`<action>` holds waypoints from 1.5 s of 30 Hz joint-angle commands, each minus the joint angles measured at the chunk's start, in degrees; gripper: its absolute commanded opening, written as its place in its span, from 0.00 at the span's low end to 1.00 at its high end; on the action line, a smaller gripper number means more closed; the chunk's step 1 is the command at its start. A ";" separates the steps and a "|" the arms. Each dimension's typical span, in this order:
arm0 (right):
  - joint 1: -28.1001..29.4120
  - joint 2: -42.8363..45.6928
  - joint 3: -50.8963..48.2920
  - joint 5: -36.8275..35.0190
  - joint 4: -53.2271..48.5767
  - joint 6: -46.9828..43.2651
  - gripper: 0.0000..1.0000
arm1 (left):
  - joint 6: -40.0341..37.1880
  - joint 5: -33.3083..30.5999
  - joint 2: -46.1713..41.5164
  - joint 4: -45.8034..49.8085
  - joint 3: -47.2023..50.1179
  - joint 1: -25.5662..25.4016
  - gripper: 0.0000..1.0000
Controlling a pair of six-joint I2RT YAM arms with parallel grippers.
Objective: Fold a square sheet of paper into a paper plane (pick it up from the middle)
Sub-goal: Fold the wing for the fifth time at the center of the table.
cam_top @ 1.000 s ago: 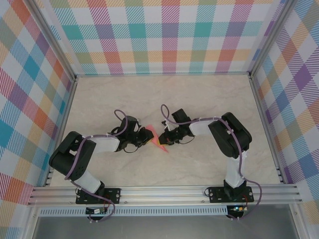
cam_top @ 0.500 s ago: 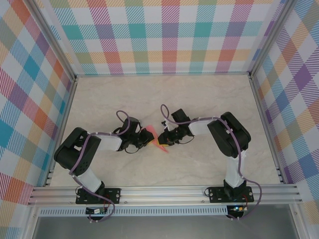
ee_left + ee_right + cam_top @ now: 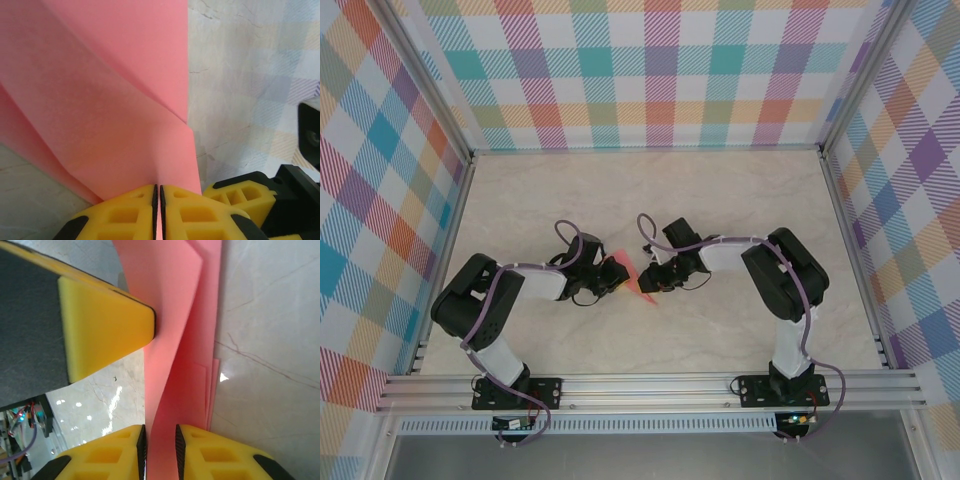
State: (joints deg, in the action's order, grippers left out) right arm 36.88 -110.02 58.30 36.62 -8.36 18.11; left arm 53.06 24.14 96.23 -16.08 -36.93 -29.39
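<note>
The salmon-pink sheet of paper [image 3: 631, 272] is folded into several layers with a pointed tip and is held just above the table between both grippers. My left gripper [image 3: 614, 276] is shut on its left side; in the left wrist view the pads [image 3: 158, 192] pinch a creased layer of the paper [image 3: 115, 100]. My right gripper [image 3: 649, 280] is slightly open around it from the right. In the right wrist view its jaws [image 3: 160, 435] stand a narrow gap apart, and the folded paper [image 3: 175, 340] fills that gap. The left gripper's yellow finger [image 3: 105, 325] touches the paper's other face.
The pale marble table [image 3: 720, 200] is ringed by checked walls [image 3: 650, 70] and a metal rail [image 3: 650, 385] at the near edge. The right gripper's yellow finger [image 3: 240, 192] sits close beside my left jaws.
Both grippers have stayed nearly in place with the paper between them, and the left arm's elbow has swung a little to the right. The right gripper's jaws have opened a little.
</note>
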 commanded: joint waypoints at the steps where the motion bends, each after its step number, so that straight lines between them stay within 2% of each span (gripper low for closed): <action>1: 0.80 1.99 0.23 -1.76 -3.25 -4.66 0.26 | -0.97 -1.29 1.13 2.57 -1.64 -0.76 0.12; 10: 1.75 2.77 0.03 -3.66 -5.06 -9.03 0.29 | -0.86 -2.26 2.10 5.00 -2.54 -0.76 0.11; 19: 1.90 2.17 -0.16 -5.19 -5.35 -9.22 0.14 | -1.40 -2.42 1.58 6.21 -3.27 -0.76 0.11; 22: 1.92 2.00 -0.25 -4.31 -5.21 -8.94 0.13 | -1.64 -2.18 1.03 6.50 -3.67 -0.76 0.11; 34: 0.87 3.62 0.48 -1.82 -5.00 -5.19 0.24 | -2.48 -2.08 1.95 7.20 -3.22 -0.76 0.11; 45: 0.73 3.59 1.29 -1.61 -5.52 -3.72 0.25 | -2.70 -2.17 1.90 7.44 -2.91 -0.76 0.11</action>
State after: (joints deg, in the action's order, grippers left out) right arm 37.87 -107.53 58.30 33.21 -13.02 13.32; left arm 51.40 23.00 97.08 -10.57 -39.94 -29.50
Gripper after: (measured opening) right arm 0.249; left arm 0.111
